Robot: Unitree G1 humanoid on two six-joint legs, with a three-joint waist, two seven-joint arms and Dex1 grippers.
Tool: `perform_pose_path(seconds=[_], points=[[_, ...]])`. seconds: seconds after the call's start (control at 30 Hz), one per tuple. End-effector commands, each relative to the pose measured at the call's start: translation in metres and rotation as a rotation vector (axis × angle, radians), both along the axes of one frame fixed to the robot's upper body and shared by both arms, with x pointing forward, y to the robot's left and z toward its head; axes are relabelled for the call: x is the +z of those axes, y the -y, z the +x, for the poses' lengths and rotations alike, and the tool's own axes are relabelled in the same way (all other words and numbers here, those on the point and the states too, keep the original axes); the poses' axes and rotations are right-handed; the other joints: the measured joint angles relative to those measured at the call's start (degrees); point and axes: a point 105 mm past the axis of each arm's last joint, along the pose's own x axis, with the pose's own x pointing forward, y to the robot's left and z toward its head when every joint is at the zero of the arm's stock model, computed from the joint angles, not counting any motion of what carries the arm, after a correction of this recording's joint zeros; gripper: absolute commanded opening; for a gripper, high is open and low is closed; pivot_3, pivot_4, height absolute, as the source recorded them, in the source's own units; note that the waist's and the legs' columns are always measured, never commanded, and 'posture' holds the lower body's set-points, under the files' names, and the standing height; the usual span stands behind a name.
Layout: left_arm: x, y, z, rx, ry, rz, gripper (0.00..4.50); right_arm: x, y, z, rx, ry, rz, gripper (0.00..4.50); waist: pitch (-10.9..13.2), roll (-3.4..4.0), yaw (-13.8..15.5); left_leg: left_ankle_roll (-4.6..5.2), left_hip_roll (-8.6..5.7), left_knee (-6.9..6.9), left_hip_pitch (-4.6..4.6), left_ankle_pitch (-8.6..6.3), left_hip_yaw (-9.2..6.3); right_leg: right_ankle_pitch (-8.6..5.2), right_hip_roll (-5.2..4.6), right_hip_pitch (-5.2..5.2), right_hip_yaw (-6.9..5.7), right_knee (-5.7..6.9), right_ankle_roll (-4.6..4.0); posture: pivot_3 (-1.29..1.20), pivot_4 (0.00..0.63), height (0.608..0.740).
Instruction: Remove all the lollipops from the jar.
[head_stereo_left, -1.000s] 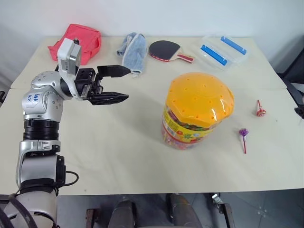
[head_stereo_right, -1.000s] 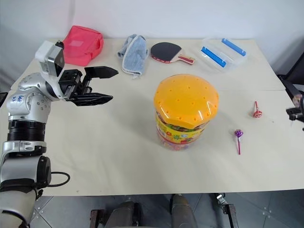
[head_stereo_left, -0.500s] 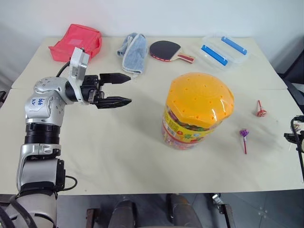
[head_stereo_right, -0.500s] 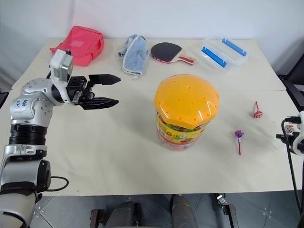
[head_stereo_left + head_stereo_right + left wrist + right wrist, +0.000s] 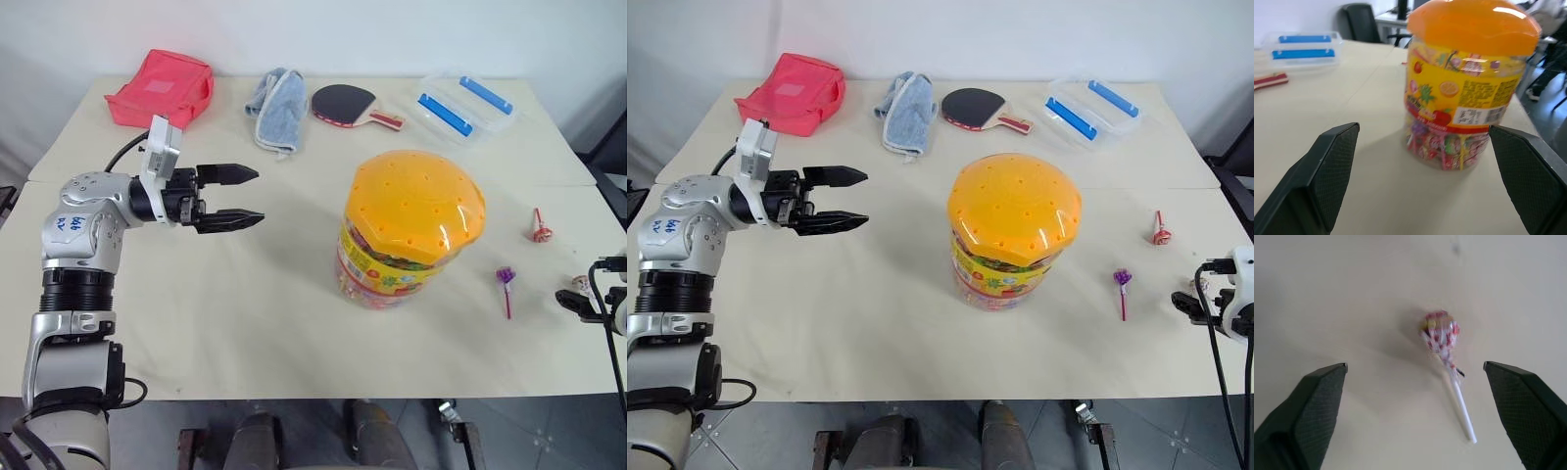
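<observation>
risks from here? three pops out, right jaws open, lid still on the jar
1. The red-yellow lollipop lies loose between the open right gripper fingers, near the table edge; a careless retreat could knock it off.
2. The jar keeps its orange lid on with candy visible inside; the open left gripper closing in could tip it.
3. The purple lollipop and red lollipop lie loose in the right arm's likely path.

Office-like test room: plain white wall behind pale worktop [image 5: 245, 294], grey tiled floor below, black office chairs [image 5: 1364, 22] and further desk in background; odd props laid out: table-tennis paddle [image 5: 351, 104], red pouch [image 5: 162, 88], blue-clipped box [image 5: 460, 106]
</observation>
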Motion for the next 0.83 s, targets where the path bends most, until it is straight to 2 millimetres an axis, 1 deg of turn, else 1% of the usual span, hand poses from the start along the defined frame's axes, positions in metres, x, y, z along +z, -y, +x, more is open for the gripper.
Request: perform_pose_path(seconds=[0.03,0.1,0.13,0.2,0.27,0.33,0.37,0.43,0.5,0.57,0.63,0.73,0.83], points=[[0.006,-0.01,-0.002,0.011,0.035,-0.016,4.5,0.044,-0.015,-0.006,0.092,0.195,-0.016,4.49,0.0,0.0,-0.04,0.0,0.0,0.01,0.01,0.0,-0.01,0.0,0.0,0.02,0.0,0.0,0.0,0.0,0.15,0.74],[0.002,-0.016,-0.001,0.021,0.031,-0.016,4.5,0.063,-0.023,-0.011,0.132,0.308,-0.005,4.49,0.0,0.0,-0.05,0.0,0.0,0.01,0.04,0.0,-0.01,0.0,0.01,0.05,0.0,0.0,0.01,0.0,0.15,0.74],[0.001,-0.018,-0.001,0.023,0.03,-0.017,4.5,0.069,-0.026,-0.012,0.147,0.345,-0.003,4.49,0.0,0.0,-0.07,0.0,0.0,0.0,0.06,0.0,-0.02,0.0,0.01,0.08,-0.01,-0.01,0.01,0.0,0.15,0.74],[-0.002,-0.025,0.002,0.044,0.017,-0.031,4.5,0.077,-0.054,-0.013,0.281,0.397,0.085,4.49,0.0,-0.01,-0.13,0.0,0.0,0.0,0.07,0.0,-0.03,0.0,0.02,0.07,-0.01,0.0,0.01,0.0,0.15,0.74],[-0.005,-0.031,0.004,0.072,-0.001,-0.051,4.5,0.076,-0.083,-0.016,0.417,0.415,0.148,4.49,0.0,-0.01,-0.14,0.0,0.0,0.0,0.07,0.0,-0.03,0.0,0.02,0.08,-0.01,0.0,0.01,0.0,0.15,0.74],[-0.009,-0.038,0.004,0.088,-0.009,-0.064,4.5,0.066,-0.107,-0.019,0.532,0.42,0.164,4.49,0.0,-0.01,-0.06,0.01,0.01,0.0,0.07,-0.01,-0.07,0.0,0.02,0.08,-0.03,0.01,0.01,0.0,0.15,0.74],[-0.011,-0.041,0.003,0.094,-0.012,-0.066,4.5,0.063,-0.115,-0.021,0.574,0.431,0.163,4.49,-0.01,-0.01,-0.04,0.01,0.01,0.0,0.06,-0.01,-0.09,0.0,0.02,0.09,-0.05,0.0,0.01,0.0,0.15,0.74],[-0.014,-0.044,0.002,0.104,-0.018,-0.064,4.5,0.059,-0.122,-0.024,0.615,0.447,0.155,4.49,0.0,-0.01,0.01,0.03,0.01,0.0,0.04,-0.02,-0.11,0.0,0.01,0.1,-0.06,-0.03,0.0,0.0,0.15,0.74],[-0.02,-0.053,-0.002,0.127,-0.028,-0.06,4.5,0.049,-0.125,-0.027,0.652,0.422,0.14,4.49,0.0,-0.02,0.08,0.03,-0.05,0.01,0.02,-0.02,-0.1,0.0,-0.05,0.1,-0.06,-0.04,0.01,0.0,0.15,0.74],[-0.027,-0.068,-0.014,0.163,-0.029,-0.06,4.5,0.036,-0.129,-0.034,0.751,0.367,0.123,4.49,-0.02,-0.04,0.03,0.04,-0.05,0.01,0.03,-0.02,-0.1,0.0,-0.05,0.11,-0.06,-0.05,0.01,0.0,0.15,0.74],[-0.032,-0.076,-0.023,0.183,-0.034,-0.058,4.5,0.028,-0.13,-0.038,0.811,0.324,0.105,4.49,-0.02,-0.04,-0.18,0.05,-0.03,-0.04,0.05,-0.03,-0.1,0.0,-0.03,0.11,-0.06,-0.08,0.0,0.0,0.15,0.74],[-0.038,-0.082,-0.035,0.216,-0.042,-0.065,4.5,0.017,-0.124,-0.033,0.827,0.263,0.091,4.49,-0.06,-0.12,-0.23,0.1,0.02,-0.02,0.11,-0.06,-0.05,0.0,-0.05,0.13,-0.04,-0.04,0.0,0.0,0.15,0.74],[-0.041,-0.083,-0.047,0.222,-0.042,-0.071,4.5,0.014,-0.125,-0.024,0.818,0.28,0.099,4.49,-0.12,-0.22,-0.13,0.21,0.02,0.0,0.17,-0.12,-0.1,0.01,-0.05,0.16,-0.06,0.0,-0.02,0.0,0.15,0.74]])
